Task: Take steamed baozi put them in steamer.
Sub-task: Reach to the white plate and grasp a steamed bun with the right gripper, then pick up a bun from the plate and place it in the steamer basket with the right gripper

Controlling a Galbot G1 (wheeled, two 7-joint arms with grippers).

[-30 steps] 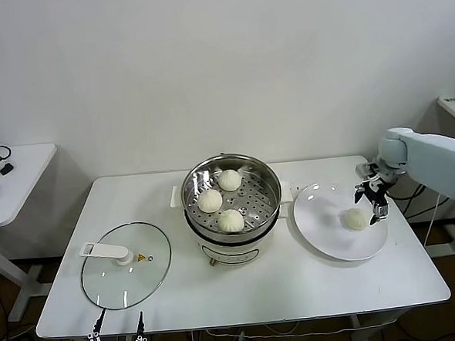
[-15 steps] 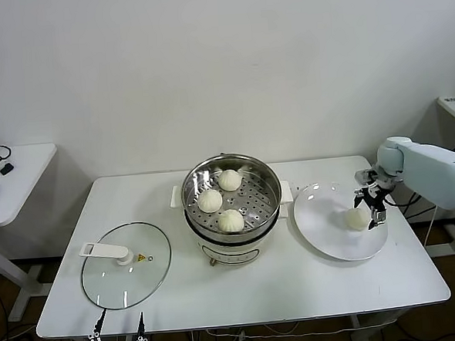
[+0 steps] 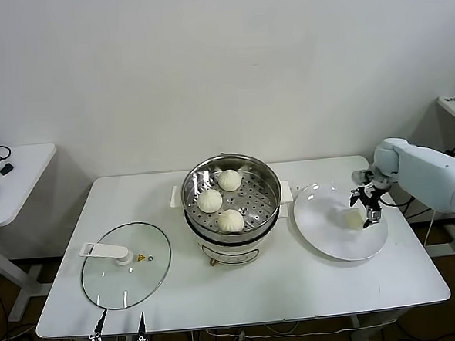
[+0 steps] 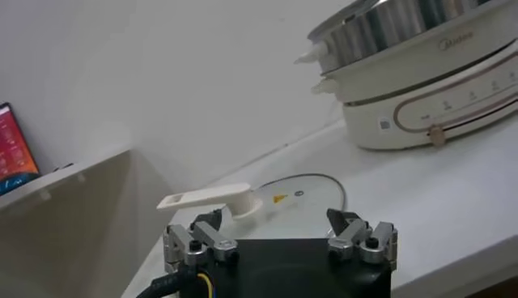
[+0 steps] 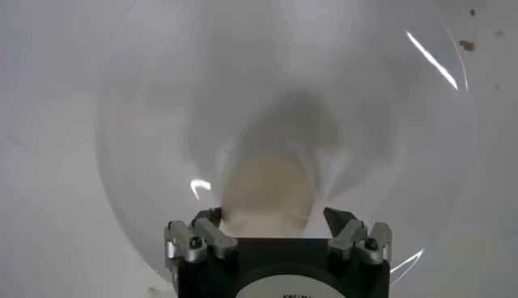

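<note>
The steamer (image 3: pixel 256 201) is a shiny steel basket on a white pot base at the table's middle. Three baozi lie in it (image 3: pixel 229 180) (image 3: pixel 210 200) (image 3: pixel 230 220). A fourth baozi (image 3: pixel 353 219) lies on the white plate (image 3: pixel 328 238) to the right. My right gripper (image 3: pixel 366 207) hangs right over it, open. In the right wrist view the baozi (image 5: pixel 267 190) sits between the spread jaws of the gripper (image 5: pixel 273 219), with small gaps on both sides. My left gripper (image 3: pixel 116 326) is parked open at the table's front edge, left of centre.
A round glass lid (image 3: pixel 125 266) with a white handle lies flat at the front left; it also shows in the left wrist view (image 4: pixel 301 191) ahead of the left gripper (image 4: pixel 275 220). A side table (image 3: pixel 12 180) stands far left.
My right gripper has shifted slightly left and come down closer around the baozi on the plate. The left arm and the three baozi in the steamer have not moved.
</note>
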